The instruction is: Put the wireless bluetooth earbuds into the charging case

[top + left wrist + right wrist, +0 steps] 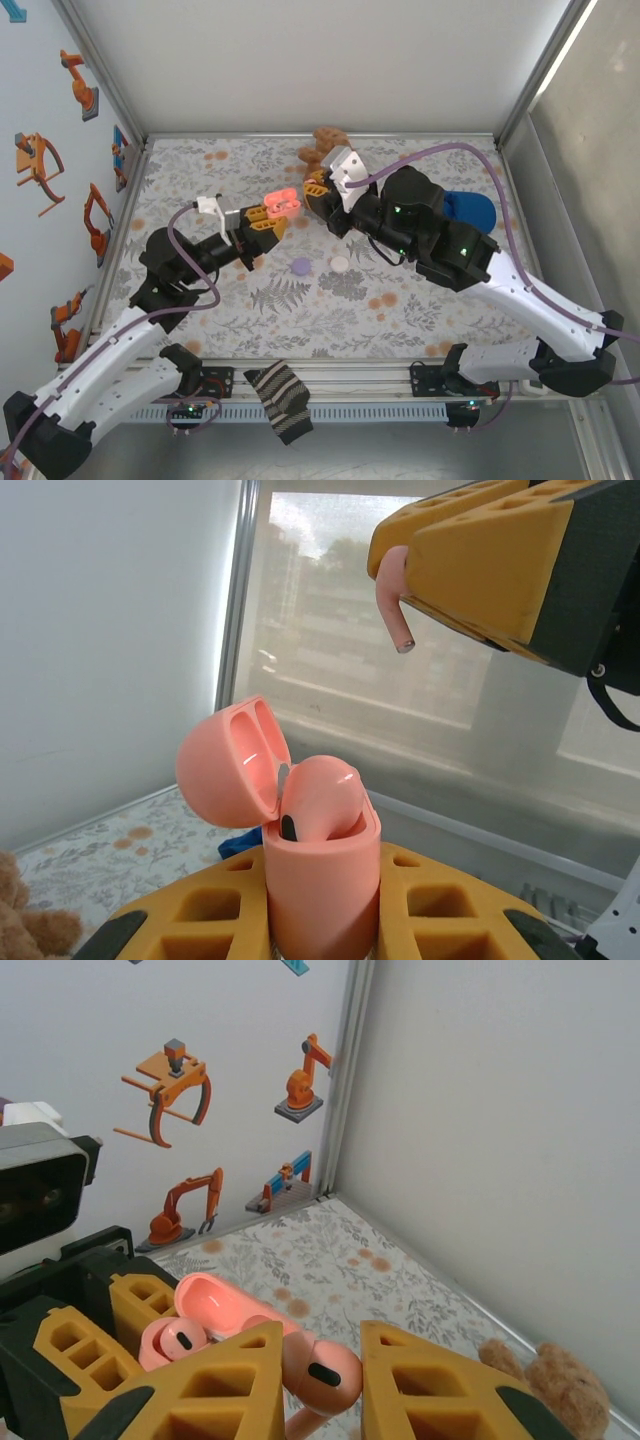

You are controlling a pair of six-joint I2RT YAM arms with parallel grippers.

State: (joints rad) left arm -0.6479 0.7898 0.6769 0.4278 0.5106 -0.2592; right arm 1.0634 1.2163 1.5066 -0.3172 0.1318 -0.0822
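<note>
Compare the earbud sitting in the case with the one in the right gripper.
The seated earbud rests in the open charging case, only its head showing; the held earbud is clamped in the right gripper, off the case. The held earbud's stem hangs exposed; the seated earbud's is hidden. Both are salmon-pink.

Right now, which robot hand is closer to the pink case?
Left. The left gripper is shut on the charging case, lid open. The right gripper hangs close by its open top, not touching, pinching an earbud.
</note>
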